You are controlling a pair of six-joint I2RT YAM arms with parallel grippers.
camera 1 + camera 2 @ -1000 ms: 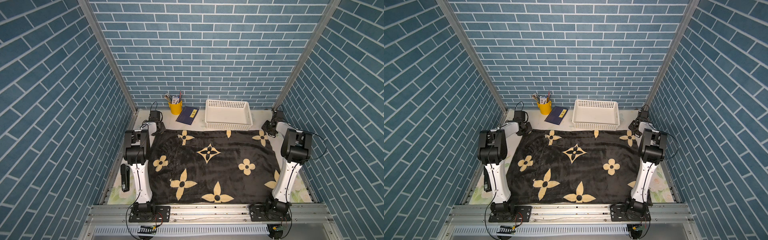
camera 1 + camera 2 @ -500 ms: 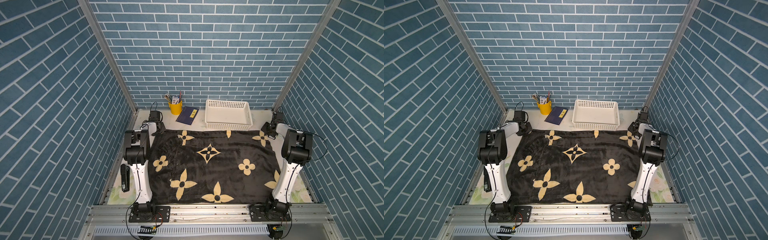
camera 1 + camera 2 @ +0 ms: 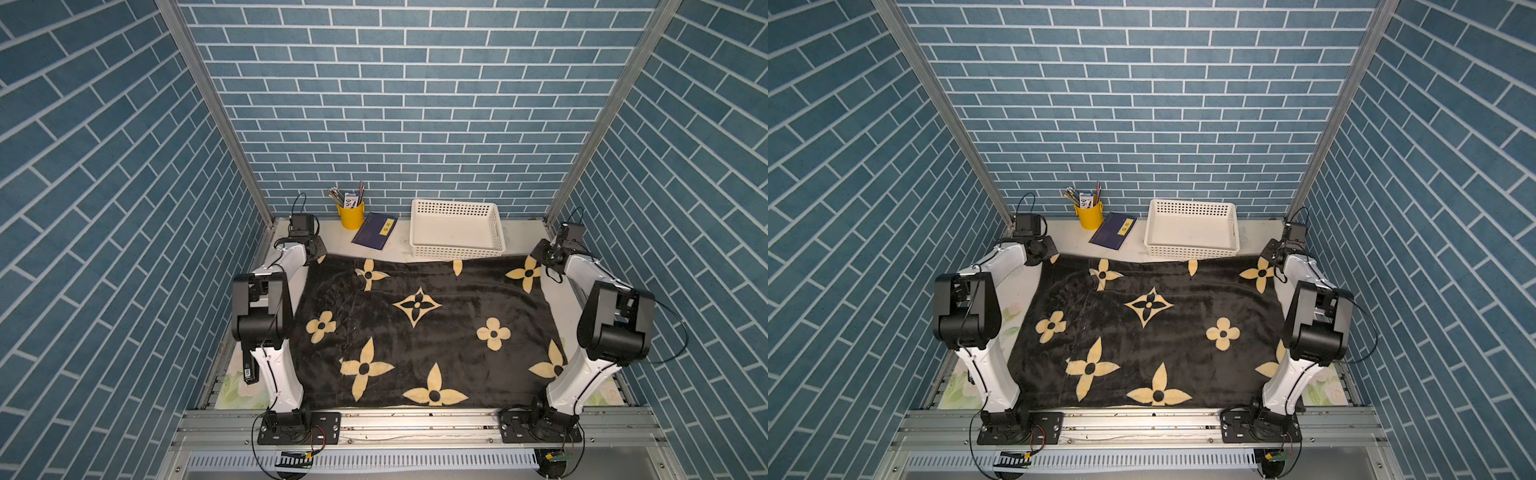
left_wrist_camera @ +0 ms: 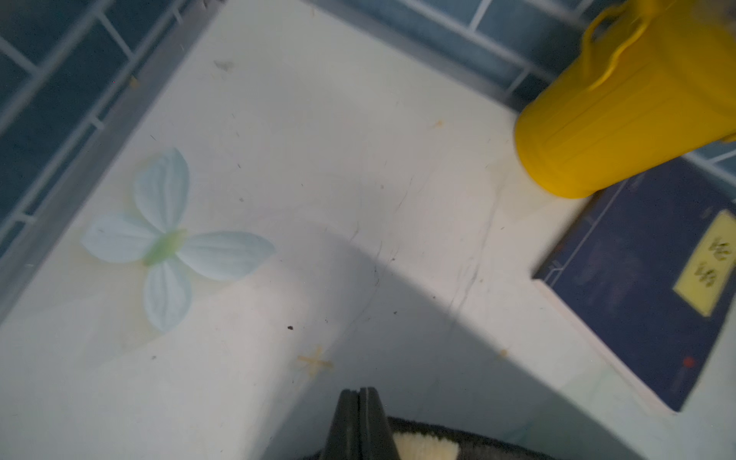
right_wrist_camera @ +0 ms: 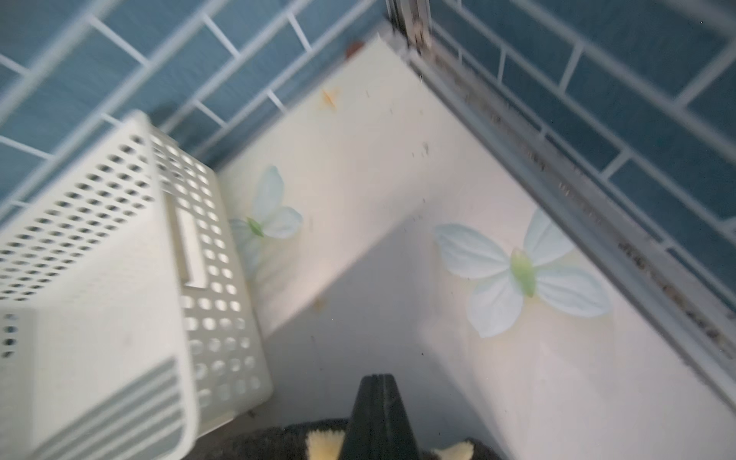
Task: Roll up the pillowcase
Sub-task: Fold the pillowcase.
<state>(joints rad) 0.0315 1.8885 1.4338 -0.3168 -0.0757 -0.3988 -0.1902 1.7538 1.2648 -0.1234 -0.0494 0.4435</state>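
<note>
The pillowcase (image 3: 415, 332) (image 3: 1142, 332), black plush with cream flower and star motifs, lies spread flat over most of the table in both top views. My left gripper (image 3: 316, 258) (image 4: 359, 392) is down at its far left corner. It is shut, and the cloth edge (image 4: 430, 446) runs up against the fingers. My right gripper (image 3: 547, 261) (image 5: 377, 378) is at the far right corner, also shut. There the cloth (image 5: 286, 442) bunches on both sides of its fingers. Where the pads meet the fabric is hidden.
A white perforated basket (image 3: 457, 249) (image 5: 119, 278) touches the pillowcase's far edge. A yellow pen cup (image 3: 350, 214) (image 4: 621, 111) and a dark blue notebook (image 3: 374, 236) (image 4: 637, 278) stand at the back left. A black object (image 3: 249, 372) lies by the left arm. Blue brick walls close in three sides.
The right arm has shifted slightly at the far right corner and its gripper has closed there. The left arm has shifted too, and the pillowcase looks nearly unchanged.
</note>
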